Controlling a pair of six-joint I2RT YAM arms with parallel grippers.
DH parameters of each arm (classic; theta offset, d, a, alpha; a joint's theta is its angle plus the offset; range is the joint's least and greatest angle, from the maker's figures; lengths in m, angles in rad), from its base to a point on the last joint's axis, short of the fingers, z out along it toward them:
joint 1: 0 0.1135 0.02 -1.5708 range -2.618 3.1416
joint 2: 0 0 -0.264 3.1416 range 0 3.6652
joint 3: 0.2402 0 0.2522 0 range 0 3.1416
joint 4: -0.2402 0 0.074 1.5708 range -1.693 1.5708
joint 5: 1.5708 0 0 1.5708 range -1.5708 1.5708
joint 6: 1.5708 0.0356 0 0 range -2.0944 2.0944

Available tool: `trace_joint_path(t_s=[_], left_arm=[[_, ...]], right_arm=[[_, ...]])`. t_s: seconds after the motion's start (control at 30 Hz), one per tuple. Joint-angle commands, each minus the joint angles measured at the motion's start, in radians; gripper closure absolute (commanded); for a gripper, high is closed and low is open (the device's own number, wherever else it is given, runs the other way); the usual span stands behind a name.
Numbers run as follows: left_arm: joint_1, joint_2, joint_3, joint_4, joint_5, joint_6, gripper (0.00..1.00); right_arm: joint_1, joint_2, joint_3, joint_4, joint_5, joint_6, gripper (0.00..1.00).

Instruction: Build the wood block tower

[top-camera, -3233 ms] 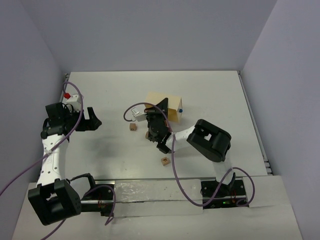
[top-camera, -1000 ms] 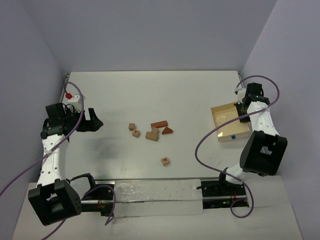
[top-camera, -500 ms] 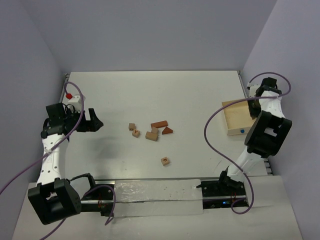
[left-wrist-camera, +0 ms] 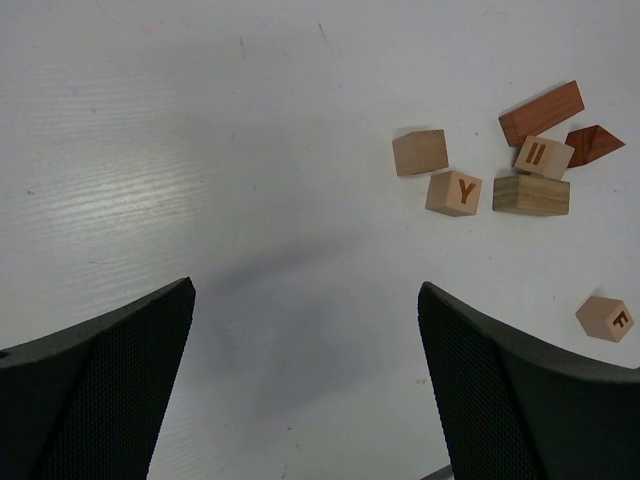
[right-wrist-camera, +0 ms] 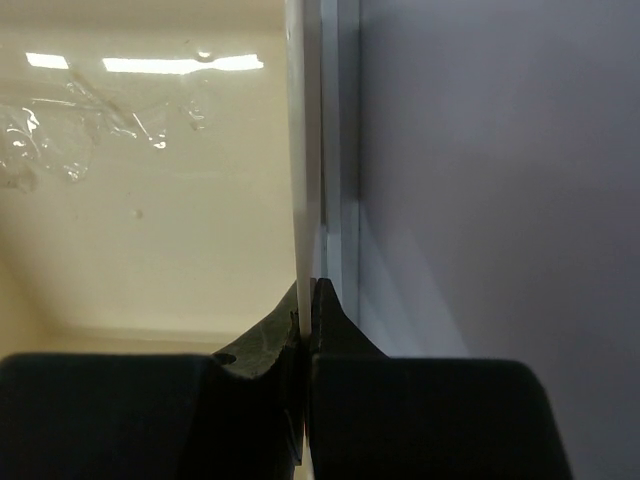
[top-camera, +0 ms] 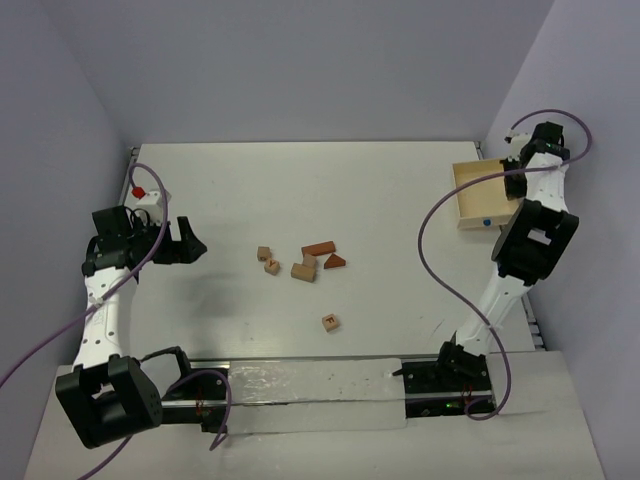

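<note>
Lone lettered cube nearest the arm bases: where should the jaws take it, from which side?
Grip the lone cube across two opposite side faces, coming straight down. It sits flat, apart from the other blocks, so both faces look free.

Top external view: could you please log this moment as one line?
left gripper open over table | right gripper shut on box wall, far right | wood blocks loose cluster, one apart
</note>
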Motion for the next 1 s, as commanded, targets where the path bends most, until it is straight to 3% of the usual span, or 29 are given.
trace_joint_path(t_s=[0.0, 0.13, 0.43, 0.53, 0.6, 0.63, 0.8, 0.97], left_arm=[[0.006, 0.009, 0.036, 0.002, 0.030, 0.017, 0.01], [0.006, 0.004, 0.033, 0.004, 0.026, 0.017, 0.01], [0.006, 0.019, 0.038, 0.001, 0.022, 0.014, 0.01], [0.007, 0.014, 0.037, 0.003, 0.021, 0.014, 0.01], [0.006, 0.013, 0.036, 0.003, 0.022, 0.014, 0.01], [0.006, 0.013, 0.036, 0.003, 0.023, 0.015, 0.01], [0.008, 0.011, 0.036, 0.003, 0.023, 0.015, 0.01], [0.008, 0.005, 0.034, 0.004, 0.021, 0.015, 0.01]], right_arm=[[0.035, 0.099, 0.171, -0.041, -0.039, 0.042, 0.97], [0.057, 0.191, 0.299, -0.053, -0.032, 0.047, 0.94], [0.081, 0.280, 0.376, -0.022, 0.014, 0.065, 0.87], [0.080, 0.275, 0.337, 0.005, 0.030, 0.075, 0.70], [0.080, 0.257, 0.296, 0.036, 0.038, 0.085, 0.51], [0.080, 0.255, 0.291, 0.037, 0.042, 0.088, 0.47], [0.082, 0.247, 0.300, 0.028, 0.058, 0.088, 0.37], [0.093, 0.194, 0.297, 0.021, 0.063, 0.077, 0.34]])
